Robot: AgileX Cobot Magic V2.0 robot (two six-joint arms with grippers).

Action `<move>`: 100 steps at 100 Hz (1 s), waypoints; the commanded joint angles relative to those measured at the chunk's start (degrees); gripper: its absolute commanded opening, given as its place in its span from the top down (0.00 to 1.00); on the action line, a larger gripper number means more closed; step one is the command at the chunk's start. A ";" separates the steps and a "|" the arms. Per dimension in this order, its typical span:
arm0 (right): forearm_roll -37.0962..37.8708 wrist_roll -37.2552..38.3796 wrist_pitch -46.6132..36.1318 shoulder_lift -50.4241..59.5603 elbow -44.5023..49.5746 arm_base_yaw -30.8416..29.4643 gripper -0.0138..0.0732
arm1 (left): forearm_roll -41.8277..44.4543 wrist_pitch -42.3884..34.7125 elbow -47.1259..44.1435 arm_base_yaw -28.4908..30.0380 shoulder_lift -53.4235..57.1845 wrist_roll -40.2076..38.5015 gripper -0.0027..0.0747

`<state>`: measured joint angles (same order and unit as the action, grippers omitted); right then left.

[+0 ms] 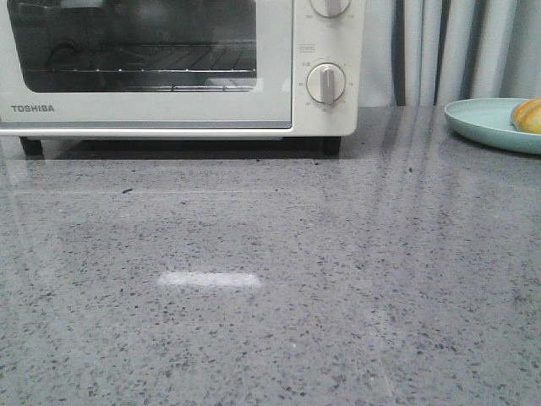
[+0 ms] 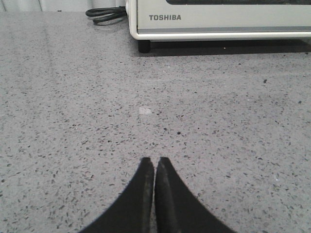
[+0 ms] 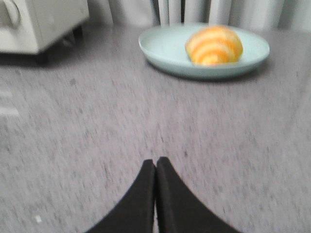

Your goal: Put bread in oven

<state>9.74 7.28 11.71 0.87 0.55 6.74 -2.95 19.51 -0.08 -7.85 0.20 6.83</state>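
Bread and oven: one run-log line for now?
bread: on plate | oven: door shut | left gripper: shut, empty | right gripper: shut, empty

grey speckled table point(image 1: 270, 296) with a bright reflection patch. pale teal plate point(image 1: 482, 123) at the far right edge. grey curtain point(image 1: 448, 51) behind. black coiled cable point(image 2: 104, 13) on the table surface.

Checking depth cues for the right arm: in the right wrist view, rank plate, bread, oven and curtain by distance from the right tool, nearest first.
From the right tool, shut over bare counter:
1. Plate: its near rim comes first, straight ahead.
2. Bread: lying on the plate, toward its near side.
3. Oven: off to one side; its depth against the bread is too close to call.
4. Curtain: behind everything.
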 commanded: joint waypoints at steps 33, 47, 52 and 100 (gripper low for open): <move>-18.02 -0.37 -19.60 0.76 0.76 -0.42 0.90 | 0.57 -3.58 -1.26 0.04 1.62 -0.63 0.99; -23.62 -0.37 -21.75 0.76 0.76 -0.42 0.90 | -11.59 -13.28 -1.26 -0.07 1.62 -0.63 0.99; -27.38 -0.37 -23.79 0.76 0.65 -0.42 0.90 | -23.74 -18.80 -1.26 -0.07 1.62 -0.63 0.99; -21.73 -5.79 4.80 -2.08 -19.11 -0.42 0.90 | -47.13 -13.18 10.89 -0.07 -1.66 4.81 0.99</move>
<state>-15.80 5.96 13.55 0.87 -11.46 6.74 -60.90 0.47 3.31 -7.85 0.20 8.50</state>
